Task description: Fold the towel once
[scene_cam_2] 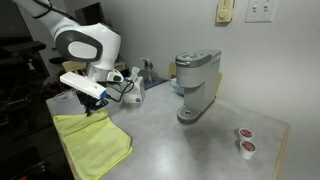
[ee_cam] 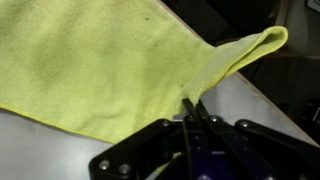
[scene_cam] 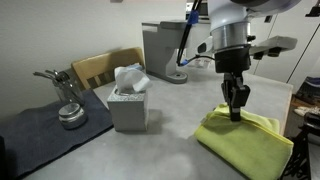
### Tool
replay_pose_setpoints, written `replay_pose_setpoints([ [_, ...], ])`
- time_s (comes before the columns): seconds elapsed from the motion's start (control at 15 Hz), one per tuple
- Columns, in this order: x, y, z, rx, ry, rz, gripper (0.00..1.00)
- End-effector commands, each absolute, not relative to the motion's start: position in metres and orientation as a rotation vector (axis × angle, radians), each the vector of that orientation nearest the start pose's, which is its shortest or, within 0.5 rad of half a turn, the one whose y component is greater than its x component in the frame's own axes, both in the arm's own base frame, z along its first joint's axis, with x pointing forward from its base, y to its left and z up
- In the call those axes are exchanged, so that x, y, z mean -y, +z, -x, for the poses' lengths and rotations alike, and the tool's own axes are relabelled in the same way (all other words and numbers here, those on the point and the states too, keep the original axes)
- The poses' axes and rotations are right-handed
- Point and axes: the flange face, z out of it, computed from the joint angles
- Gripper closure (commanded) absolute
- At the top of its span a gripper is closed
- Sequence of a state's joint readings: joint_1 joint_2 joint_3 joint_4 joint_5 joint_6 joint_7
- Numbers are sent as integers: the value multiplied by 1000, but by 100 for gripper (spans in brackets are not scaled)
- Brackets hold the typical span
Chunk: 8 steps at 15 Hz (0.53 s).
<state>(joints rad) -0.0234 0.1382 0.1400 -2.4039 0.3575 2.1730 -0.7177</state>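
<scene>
Grey table point(scene_cam: 170, 150) bears the towel point(scene_cam: 245, 140), edge pinched by claw point(scene_cam: 237, 112).

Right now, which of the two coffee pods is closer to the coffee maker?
The rear pod, in an exterior view: it sits farther back, toward the coffee maker, while the front pod lies nearer the camera.

Your towel point(scene_cam: 245, 140) is yellow-green with a soft nap. It lies spread but rumpled, well apart from the coffee maker point(scene_cam_2: 197, 85). In the wrist view your gripper point(ee_cam: 190, 108) pinches one edge, and the corner beside it stands up in a narrow, doubled-over peak.
</scene>
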Motion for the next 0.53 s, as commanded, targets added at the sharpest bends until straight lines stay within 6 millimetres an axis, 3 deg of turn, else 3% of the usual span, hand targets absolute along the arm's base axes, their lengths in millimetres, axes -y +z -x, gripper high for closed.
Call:
replay_pose_setpoints([
  [0.0, -56, 247, -437, 766, 402, 2665, 99],
  [0.47, -38, 264, -425, 739, 426, 2714, 99],
])
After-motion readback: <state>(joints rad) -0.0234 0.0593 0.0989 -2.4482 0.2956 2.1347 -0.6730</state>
